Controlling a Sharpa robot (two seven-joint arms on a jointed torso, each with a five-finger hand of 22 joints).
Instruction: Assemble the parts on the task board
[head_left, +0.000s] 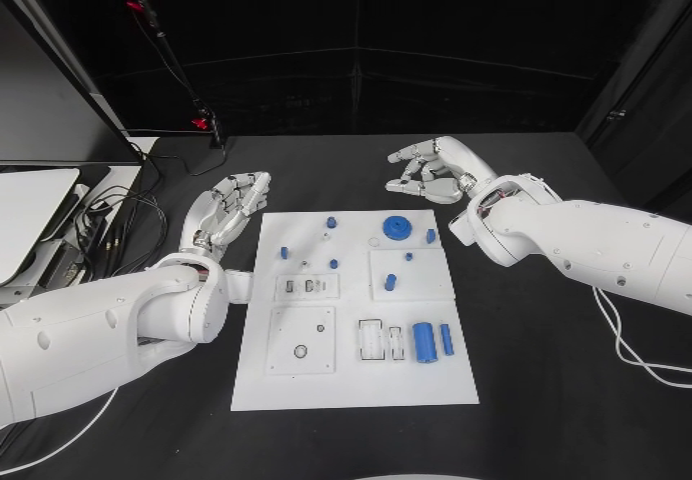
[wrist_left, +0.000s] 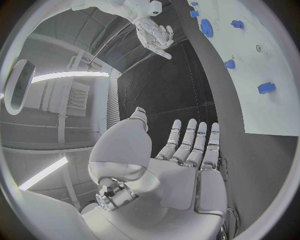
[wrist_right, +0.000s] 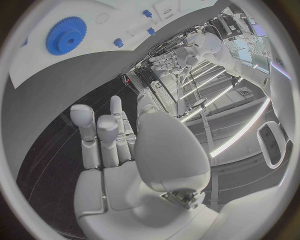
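Head view: left robot hand (head_left: 225, 211) spread beside the task board (head_left: 356, 385) edge, right robot hand (head_left: 434, 170) loosely curled, holding nothing, beyond its far corner.

In your right wrist view, the right hand (wrist_right: 125, 165) is empty, fingers extended side by side over the black table (wrist_right: 56, 120). Beyond them lies the task board (wrist_right: 119, 22), carrying a blue gear (wrist_right: 65, 35) and small blue pegs (wrist_right: 118, 43). The left hand (wrist_right: 164, 62) appears past the board.
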